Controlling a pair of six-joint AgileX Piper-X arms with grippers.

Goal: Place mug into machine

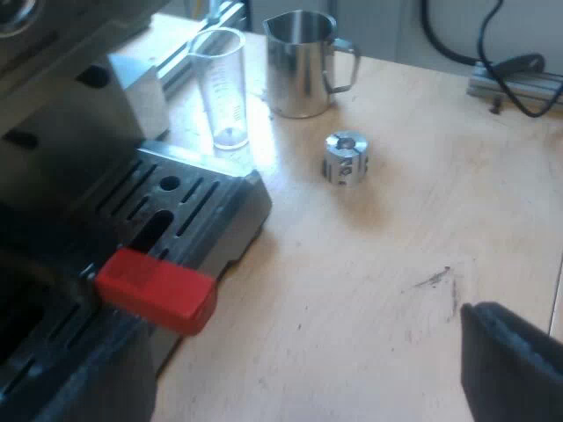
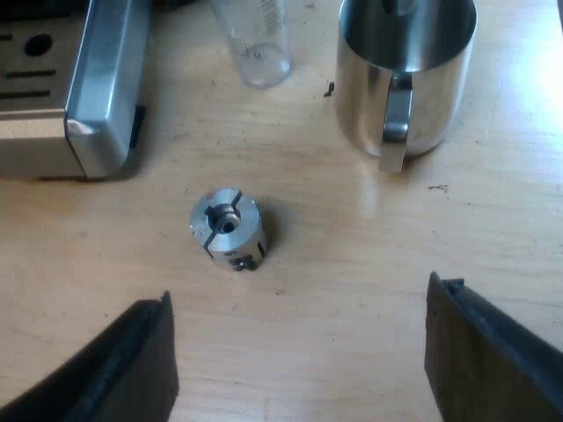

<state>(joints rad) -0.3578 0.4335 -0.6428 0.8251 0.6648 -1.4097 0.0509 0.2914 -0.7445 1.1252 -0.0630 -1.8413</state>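
Mug (image 1: 299, 66), a bare steel one with a pouring lip and a loop handle, stands upright on the wooden table (image 1: 396, 264), off the machine and with neither gripper touching it. In the right wrist view the mug (image 2: 405, 79) turns its handle toward the camera. Just beside it stands a clear measuring glass (image 1: 224, 88), also upright, between the mug and the espresso machine (image 1: 176, 211). A small slotted metal cylinder (image 1: 345, 158) sits on the table near the mug, apart from it.

By my reading the task is at its start. The mug is not yet grasped, lifted or set on the slotted drip tray. The grasp, the carry and the placing under the spouts are all left. The red end (image 1: 154, 290) of the holder's handle juts out over the tray, so the holder looks locked into the machine's front.

My right gripper (image 2: 299, 294) hangs above the table looking down, its two black fingers spread wide with nothing between them. The slotted cylinder (image 2: 229, 227) lies between the fingertips and the mug, with the measuring glass (image 2: 255, 44) and the machine's corner (image 2: 97, 97) farther off. My left gripper (image 1: 515, 369) hovers low over bare table near the drip tray, well apart from the mug. Its state I cannot tell.
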